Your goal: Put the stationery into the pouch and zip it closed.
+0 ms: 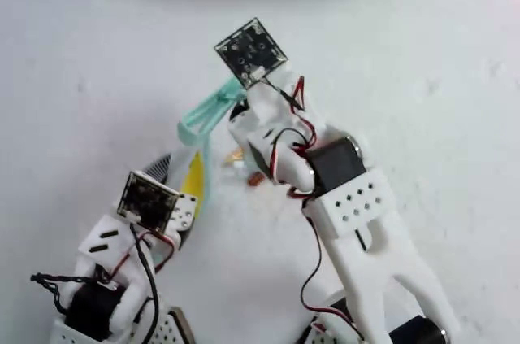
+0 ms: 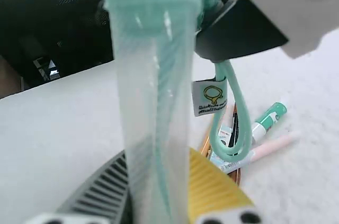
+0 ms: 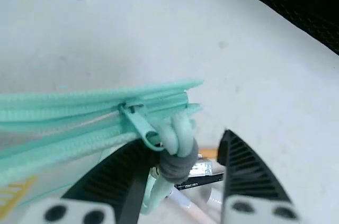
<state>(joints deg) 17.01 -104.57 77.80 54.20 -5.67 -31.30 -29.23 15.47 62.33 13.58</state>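
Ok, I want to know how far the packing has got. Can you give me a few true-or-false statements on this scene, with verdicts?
1. The left gripper is clamped on the pouch. True.
2. The pens are inside the pouch. False: they lie on the table beside it.
3. The right gripper has its fingers apart, at the pouch's cord. True.
4. One pen has a red cap. False: the cap is green.
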